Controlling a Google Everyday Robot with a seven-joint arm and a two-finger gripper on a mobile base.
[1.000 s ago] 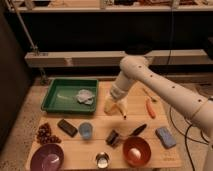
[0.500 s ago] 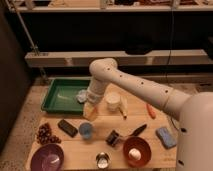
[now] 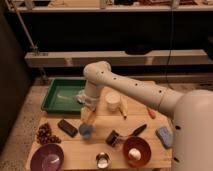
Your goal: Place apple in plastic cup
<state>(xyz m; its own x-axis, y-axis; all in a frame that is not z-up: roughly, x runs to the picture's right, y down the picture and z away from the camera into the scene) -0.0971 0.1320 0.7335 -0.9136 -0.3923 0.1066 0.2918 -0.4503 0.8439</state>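
The plastic cup (image 3: 86, 131) is a small light-blue tumbler standing upright on the wooden table (image 3: 100, 122), left of centre. My gripper (image 3: 89, 114) points down just above and slightly behind it. It is shut on the apple (image 3: 90, 118), a small orange-yellow fruit that shows between the fingers right over the cup's mouth. The white arm reaches in from the right and bends at the elbow (image 3: 97, 75) above the tray's edge.
A green tray (image 3: 60, 95) lies at the back left. A white cup (image 3: 113, 101) stands right of the gripper, with a carrot (image 3: 150, 113) beyond it. Around the front are grapes (image 3: 45, 134), a dark bar (image 3: 67, 127), a purple bowl (image 3: 47, 157), a metal cup (image 3: 102, 160), a brown bowl (image 3: 142, 145) holding a white ball (image 3: 134, 155), and a blue sponge (image 3: 164, 136).
The arm has swung left and toward the front, carrying the apple from beside the white cup to just above the light-blue cup.
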